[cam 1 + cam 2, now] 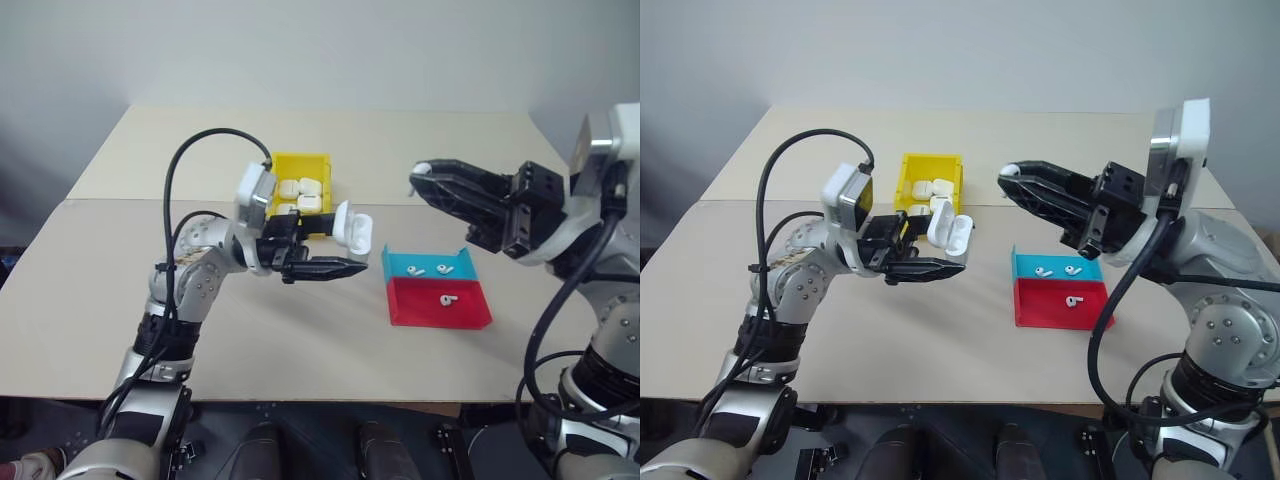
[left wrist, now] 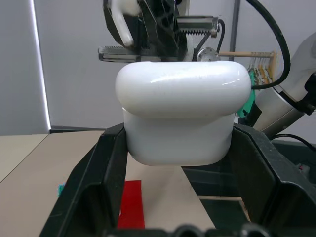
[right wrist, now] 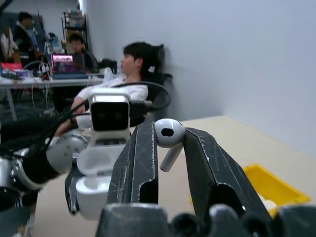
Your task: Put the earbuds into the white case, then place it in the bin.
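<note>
three earbuds (image 1: 443, 299) lie on the flat tray (image 1: 480, 312) that is half teal, half red, near the front of the counter (image 1: 90, 300): one on the red half, two on the teal half. above the counter the left hand (image 1: 335, 268) is clamped on the white case (image 1: 352, 228), whose lid stands open. the right hand (image 1: 424, 182) is closed on one earbud (image 3: 168, 136), pinched at its fingertips, and it points toward the open case, near but apart. farther back stands the yellow bin (image 1: 322, 158) with several white cases (image 1: 302, 192) already inside. i judge the task is at an early step: no earbud can be seen in the held case, the pinched one must go in, and the case must then be closed and placed in the bin.
</note>
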Controlling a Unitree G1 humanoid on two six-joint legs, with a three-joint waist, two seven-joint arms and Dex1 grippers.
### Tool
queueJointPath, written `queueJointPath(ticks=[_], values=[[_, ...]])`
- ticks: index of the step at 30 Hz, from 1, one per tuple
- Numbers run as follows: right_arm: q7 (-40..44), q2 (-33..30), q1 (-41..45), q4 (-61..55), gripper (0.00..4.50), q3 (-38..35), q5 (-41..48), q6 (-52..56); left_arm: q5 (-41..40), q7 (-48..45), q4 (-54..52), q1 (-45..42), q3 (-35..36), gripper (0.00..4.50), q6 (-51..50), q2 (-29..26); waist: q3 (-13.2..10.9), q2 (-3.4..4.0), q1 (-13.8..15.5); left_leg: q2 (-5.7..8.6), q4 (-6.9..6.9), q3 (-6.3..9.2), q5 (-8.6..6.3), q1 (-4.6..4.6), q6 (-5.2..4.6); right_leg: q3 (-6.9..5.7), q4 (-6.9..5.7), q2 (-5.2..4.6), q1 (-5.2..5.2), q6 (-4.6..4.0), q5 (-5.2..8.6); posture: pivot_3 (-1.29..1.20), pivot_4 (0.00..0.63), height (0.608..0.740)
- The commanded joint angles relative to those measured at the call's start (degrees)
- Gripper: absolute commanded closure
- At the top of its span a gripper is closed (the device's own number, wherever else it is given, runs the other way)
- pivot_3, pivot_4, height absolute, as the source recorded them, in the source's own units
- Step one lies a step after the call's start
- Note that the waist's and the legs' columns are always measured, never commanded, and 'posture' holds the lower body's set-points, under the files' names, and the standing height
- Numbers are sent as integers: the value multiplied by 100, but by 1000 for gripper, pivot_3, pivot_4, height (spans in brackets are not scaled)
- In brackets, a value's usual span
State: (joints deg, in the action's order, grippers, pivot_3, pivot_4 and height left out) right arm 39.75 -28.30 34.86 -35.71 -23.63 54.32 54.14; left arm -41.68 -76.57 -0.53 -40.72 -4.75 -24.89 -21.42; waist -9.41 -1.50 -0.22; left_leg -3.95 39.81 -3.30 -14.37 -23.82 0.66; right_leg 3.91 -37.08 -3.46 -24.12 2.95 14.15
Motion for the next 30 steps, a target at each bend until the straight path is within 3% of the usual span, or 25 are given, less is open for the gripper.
queueJointPath(ticks=[1,21,30], values=[[-482,111,-37,-304,3876,392,159,-197,5,-53,-70,-152,52,1728,96,55,0,0,-35,0,0,1,0,0,0,0,0,0,0,0,0,0,150,740],[-154,-760,-582,-176,3876,1401,-363,-968,108,77,-179,-91,199,1728,195,12,0,0,-49,0,0,3,0,-4,-1,-1,3,0,-2,1,1,0,150,740],[154,-1086,-599,-60,921,1422,-357,-1177,144,140,-224,-56,199,1728,213,26,0,-1,-48,0,0,3,-1,-4,-2,-1,4,0,-1,1,1,0,150,740]])
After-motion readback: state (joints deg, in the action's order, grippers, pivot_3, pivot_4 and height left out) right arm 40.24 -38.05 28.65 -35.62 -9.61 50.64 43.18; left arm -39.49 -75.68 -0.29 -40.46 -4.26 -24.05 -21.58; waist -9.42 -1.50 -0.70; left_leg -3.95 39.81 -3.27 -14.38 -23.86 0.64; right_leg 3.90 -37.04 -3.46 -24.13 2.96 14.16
